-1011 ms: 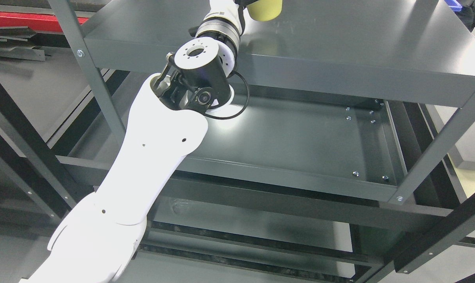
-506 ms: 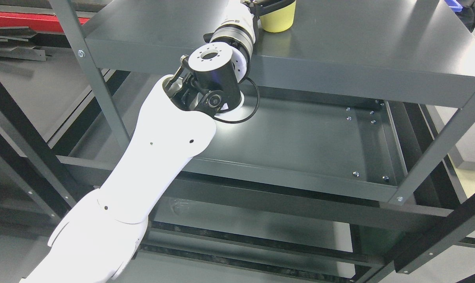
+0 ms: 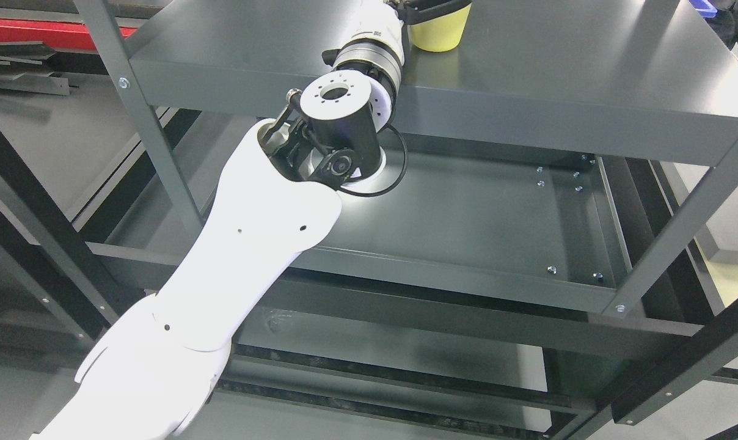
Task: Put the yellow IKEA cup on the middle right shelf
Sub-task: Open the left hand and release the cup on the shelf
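From the lower left, the white left arm (image 3: pixel 234 256) reaches up and away across the front of the grey metal shelving rack (image 3: pixel 674 238), its black elbow joint (image 3: pixel 341 131) standing just before the front lip of the upper shelf (image 3: pixel 558 73). A thin black cable (image 3: pixel 388 183) loops from that joint over the lower shelf (image 3: pixel 467 220), which lies beneath the upper shelf and shows bare metal with a few screw heads near its right edge. The rack's left front post (image 3: pixel 155 140) rises just left of the arm, and the right front post slants up at the far right. Beyond the joint, the forearm passes over the upper shelf's front edge to the left hand (image 3: pixel 421 7), which is mostly cut off by the top edge of the picture; dark fingers lie around the rim of the yellow cup (image 3: pixel 439 33), letting it go. The cup stands upright, its base at or just above the upper shelf, near the middle of the shelf's front edge. A blue object (image 3: pixel 708 7) shows at the upper shelf's far right corner.
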You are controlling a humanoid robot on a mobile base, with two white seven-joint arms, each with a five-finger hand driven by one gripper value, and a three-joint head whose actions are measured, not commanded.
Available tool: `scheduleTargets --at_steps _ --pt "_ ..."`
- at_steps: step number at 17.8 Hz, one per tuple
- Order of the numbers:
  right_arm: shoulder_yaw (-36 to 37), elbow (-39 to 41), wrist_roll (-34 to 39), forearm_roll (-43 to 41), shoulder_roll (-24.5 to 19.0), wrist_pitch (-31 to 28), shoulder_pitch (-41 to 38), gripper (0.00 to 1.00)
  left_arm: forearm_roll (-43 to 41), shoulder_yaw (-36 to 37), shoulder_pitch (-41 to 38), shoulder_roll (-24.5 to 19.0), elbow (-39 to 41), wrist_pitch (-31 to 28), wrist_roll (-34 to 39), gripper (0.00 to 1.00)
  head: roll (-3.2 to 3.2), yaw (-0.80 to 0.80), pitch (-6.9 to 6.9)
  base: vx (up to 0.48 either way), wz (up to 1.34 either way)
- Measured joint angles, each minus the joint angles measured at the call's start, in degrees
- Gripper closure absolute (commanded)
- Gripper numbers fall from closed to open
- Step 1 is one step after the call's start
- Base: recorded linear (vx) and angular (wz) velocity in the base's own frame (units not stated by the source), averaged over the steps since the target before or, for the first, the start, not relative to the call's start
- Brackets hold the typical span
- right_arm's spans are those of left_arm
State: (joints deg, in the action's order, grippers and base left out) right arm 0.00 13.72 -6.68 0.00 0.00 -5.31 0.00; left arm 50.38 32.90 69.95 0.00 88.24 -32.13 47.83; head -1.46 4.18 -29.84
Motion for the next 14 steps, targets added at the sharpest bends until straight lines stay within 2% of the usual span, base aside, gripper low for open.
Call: scheduleTargets --at_steps 11,14 --pt "0.0 0.0 -0.02 0.0 0.0 0.0 0.0 0.01 -9.0 -3.61 -3.72 0.0 5.42 -1.92 0.39 0.01 0.0 0.0 0.0 0.0 0.0" --pt "0.0 0.0 -0.03 0.0 0.0 0.0 0.0 0.01 -10.58 -4.61 -5.62 0.0 7.25 1.27 0.21 0.01 0.0 0.0 0.0 0.0 0.0"
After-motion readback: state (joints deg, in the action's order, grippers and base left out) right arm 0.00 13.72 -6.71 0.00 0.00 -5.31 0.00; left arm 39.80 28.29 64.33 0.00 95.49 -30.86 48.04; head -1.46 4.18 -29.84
